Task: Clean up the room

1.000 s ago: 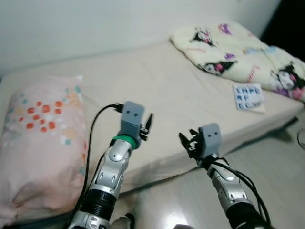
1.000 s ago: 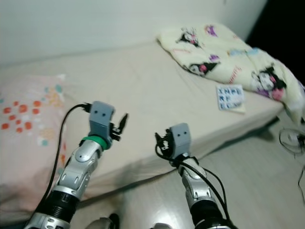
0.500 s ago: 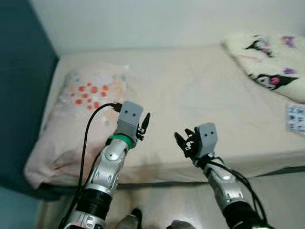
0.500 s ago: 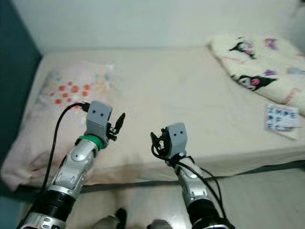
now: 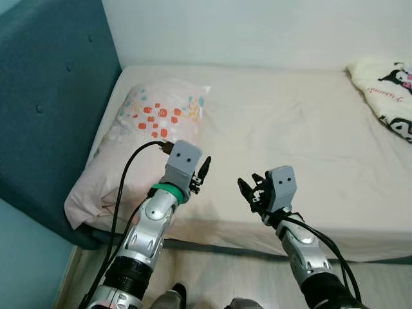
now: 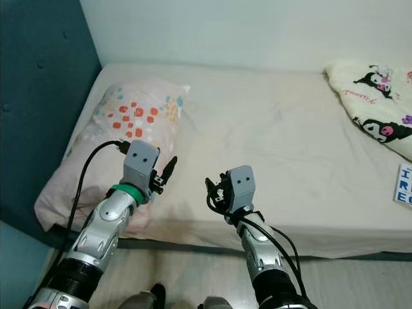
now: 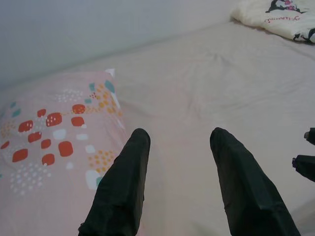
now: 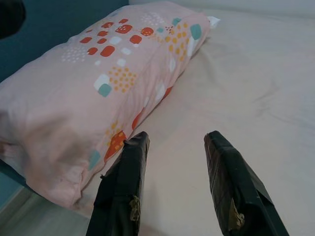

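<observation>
**A:** Left wrist view, entry: left gripper (image 7: 177,162) empty, fingers spread wide, held over the near edge of the bed (image 5: 290,129), aimed across the sheet, the pink pillow (image 7: 54,142) off to the left. Right wrist view: right gripper (image 8: 174,162) likewise parted and holding nothing, pointed across the sheet with the same pillow just beyond its tips.

**B:** Changed over the last second?

**A:** Whole head picture swung toward the robot's left; camera turn, not a move of things. Now facing the head end: teal headboard (image 5: 51,96) along that end, pillow lying at the head-end corner nearest the robot, slightly overhanging the near edge. Cartoon-print blanket (image 6: 380,103) now pushed to the far right of frame, bunched at the foot end by the wall edge. Printed card (image 6: 405,185) barely in frame at the near edge, foot end. Arms raised in the same pose relative to the body throughout.

**B:** Meaning for the task?

**A:** Judged: surveying or re-aiming, nothing grasped yet. Pillow likely next candidate; blanket and card not yet dealt with.
</observation>
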`<state>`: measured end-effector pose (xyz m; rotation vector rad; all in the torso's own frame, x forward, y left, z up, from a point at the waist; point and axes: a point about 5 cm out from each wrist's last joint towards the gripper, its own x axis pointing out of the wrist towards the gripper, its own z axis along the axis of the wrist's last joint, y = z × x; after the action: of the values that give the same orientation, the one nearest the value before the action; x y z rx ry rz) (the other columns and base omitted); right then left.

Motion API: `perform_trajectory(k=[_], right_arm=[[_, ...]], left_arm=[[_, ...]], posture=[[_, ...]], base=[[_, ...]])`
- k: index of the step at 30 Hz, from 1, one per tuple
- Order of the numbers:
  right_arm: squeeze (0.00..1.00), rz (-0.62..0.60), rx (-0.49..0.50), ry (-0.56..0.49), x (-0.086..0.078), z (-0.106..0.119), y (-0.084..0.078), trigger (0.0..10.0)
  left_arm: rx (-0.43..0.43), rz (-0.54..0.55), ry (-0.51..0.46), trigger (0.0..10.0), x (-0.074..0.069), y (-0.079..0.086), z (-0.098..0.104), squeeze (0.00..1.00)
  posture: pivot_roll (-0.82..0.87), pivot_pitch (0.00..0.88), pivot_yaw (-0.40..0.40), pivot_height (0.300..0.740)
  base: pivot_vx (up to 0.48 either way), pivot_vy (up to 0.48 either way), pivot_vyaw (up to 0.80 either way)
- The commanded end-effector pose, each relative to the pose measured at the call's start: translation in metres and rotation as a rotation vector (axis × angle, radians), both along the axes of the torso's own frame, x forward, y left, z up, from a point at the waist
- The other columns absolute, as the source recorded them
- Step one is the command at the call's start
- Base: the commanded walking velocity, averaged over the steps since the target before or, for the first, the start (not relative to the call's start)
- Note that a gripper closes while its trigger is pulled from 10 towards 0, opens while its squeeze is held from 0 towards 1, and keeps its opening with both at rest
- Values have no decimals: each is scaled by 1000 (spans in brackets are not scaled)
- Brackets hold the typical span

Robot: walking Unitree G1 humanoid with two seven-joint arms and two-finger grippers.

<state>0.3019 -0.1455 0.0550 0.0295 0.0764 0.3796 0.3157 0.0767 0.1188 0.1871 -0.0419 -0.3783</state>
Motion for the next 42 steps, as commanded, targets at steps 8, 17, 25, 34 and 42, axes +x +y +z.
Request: perform_trajectory(k=[8,17,25,34,42], right_arm=[[0,-13,2,28,-4,-5,-3,10000],[0,-14,2,28,-4,-5,-4,10000],[0,-10,3,29,-4,-5,-3,10000],[0,-6,0,29,-3,-5,-3,10000],[0,-7,-2,30,-4,-5,-3,10000]], left_arm=[[19,-21,3,10000,0,-5,-4,0],[22,-12,10,10000,0,-4,-6,0],[24,-6,11,10000,1,-3,-7,0],[25,-3,13,10000,1,-3,-8,0],[24,-7,14,10000,1,-4,-9,0]], posture=[[-73,0,17,735],[-71,1,16,735],[-73,0,16,735],[-75,0,15,735],[-80,0,17,735]], base=[[0,-472,0],[0,-472,0],[0,-461,0],[0,-450,0],[0,-446,0]])
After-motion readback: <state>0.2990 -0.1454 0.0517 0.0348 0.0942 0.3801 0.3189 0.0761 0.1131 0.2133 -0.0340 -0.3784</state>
